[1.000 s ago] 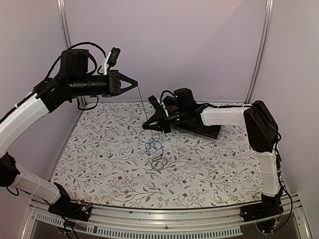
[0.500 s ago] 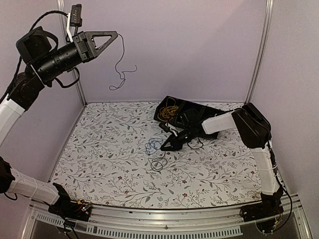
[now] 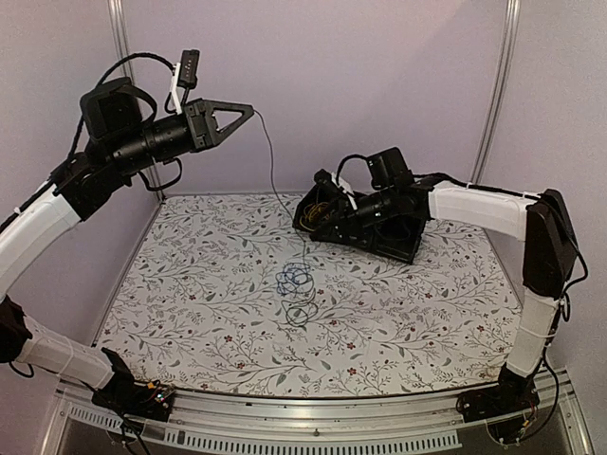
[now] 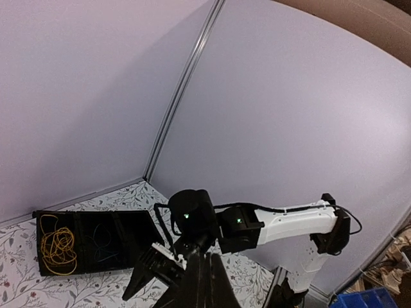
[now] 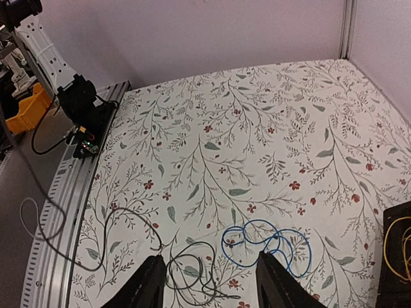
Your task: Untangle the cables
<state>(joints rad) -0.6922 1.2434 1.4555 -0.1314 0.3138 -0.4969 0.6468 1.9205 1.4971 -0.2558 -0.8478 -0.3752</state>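
Nearest us on the flowered table [image 3: 190, 313], loose loops of the black cable [image 3: 302, 311] lay beside the coiled blue cable [image 3: 294, 278], the two just below and in front of the right gripper [image 5: 210, 258]. Its fingers stood apart with nothing between them. One thin strand of the black cable rose from those loops, slanting up and away to the left gripper [image 3: 250, 112], which was raised high and clenched on the strand's end. That strand's long axis ran diagonally from loops to raised fingertips. We judged the right arm much nearer the loops, which lay toward the table's near side from it. Behind the right gripper sat the black tray [image 4: 128, 224], holding the yellow cable [image 4: 56, 244].
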